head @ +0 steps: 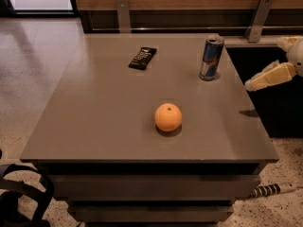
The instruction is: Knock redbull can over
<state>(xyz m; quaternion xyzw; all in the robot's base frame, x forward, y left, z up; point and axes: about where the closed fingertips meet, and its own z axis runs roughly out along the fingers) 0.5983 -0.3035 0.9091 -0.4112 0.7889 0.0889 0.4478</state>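
Observation:
The redbull can (211,58) stands upright near the far right of the grey table (104,122). It is slim, blue and silver, with a silver top. My gripper (255,83) comes in from the right edge of the camera view, a cream-coloured finger pointing left. It hangs above the table's right edge, to the right of the can and a little nearer to me, apart from it.
An orange (168,117) sits near the table's middle front. A black candy bar wrapper (142,57) lies at the far middle. A wooden wall with metal brackets (123,14) runs behind. A dark bag (19,197) is at the bottom left on the floor.

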